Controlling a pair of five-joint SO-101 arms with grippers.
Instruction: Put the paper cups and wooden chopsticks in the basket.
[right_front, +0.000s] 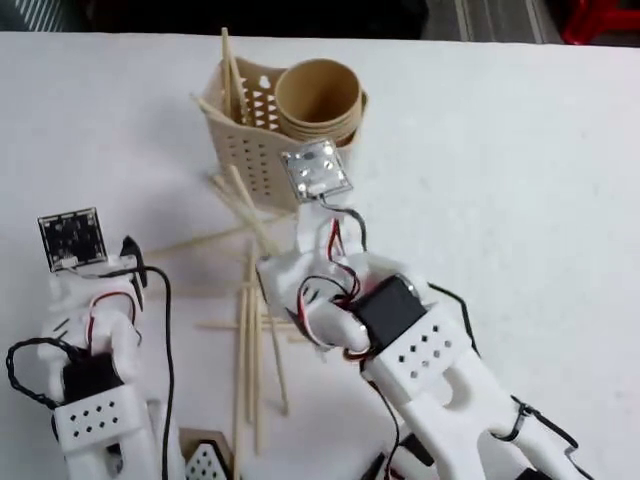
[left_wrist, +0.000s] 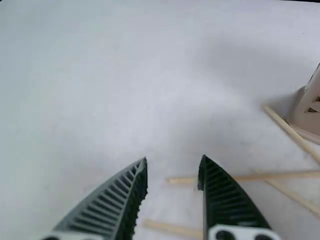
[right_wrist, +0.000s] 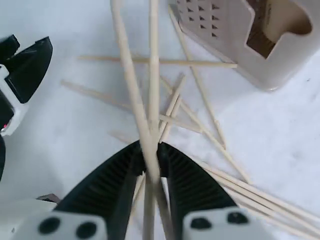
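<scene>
Right tool (right_wrist: 149, 146) clamped on held chopsticks (right_wrist: 131, 90) (count in grip unclear). Left tool (left_wrist: 172, 170) narrowly parted, holding nothing, over the counter (right_front: 520, 150). Basket (right_front: 250, 155), far centre, holds stacked paper cups (right_front: 320, 95). Loose chopsticks (right_front: 243, 340) lie scattered on its near side.

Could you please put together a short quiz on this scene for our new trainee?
1. True or false: the paper cups sit stacked inside the basket.
2. What does the right claw grip? A) a cup B) chopsticks C) nothing
3. Fill in: the left claw, above the table, is ____ (open or shut).

Key: 1 true; 2 B; 3 open.
</scene>
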